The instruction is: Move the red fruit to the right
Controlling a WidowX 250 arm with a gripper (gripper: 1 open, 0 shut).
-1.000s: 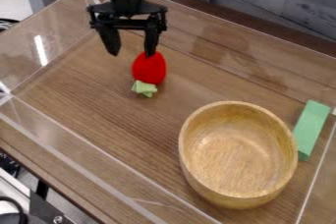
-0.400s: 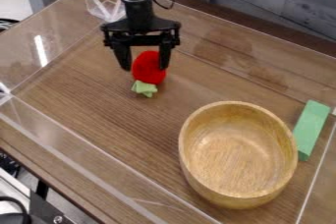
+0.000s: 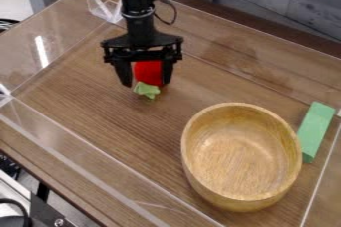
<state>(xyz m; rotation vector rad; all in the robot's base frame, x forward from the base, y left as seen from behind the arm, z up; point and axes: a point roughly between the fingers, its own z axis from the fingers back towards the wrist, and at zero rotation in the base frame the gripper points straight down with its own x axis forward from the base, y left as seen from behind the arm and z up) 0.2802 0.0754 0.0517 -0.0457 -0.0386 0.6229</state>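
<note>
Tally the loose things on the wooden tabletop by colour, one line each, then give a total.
Red: 1, the small red strawberry-shaped toy with a green leafy cap
Tan: 1, the round light wooden bowl
Green: 1, the flat green rectangular block
Total: 3

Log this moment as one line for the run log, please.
phase: grasp approach | gripper: jaws open, straddling red fruit | fruit: on table, not lifted | wooden bowl: empty

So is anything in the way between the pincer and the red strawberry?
No. The open pincer sits right around the red fruit, nothing between them. To the right, the wooden bowl rests on the table and is out of the way.
</note>
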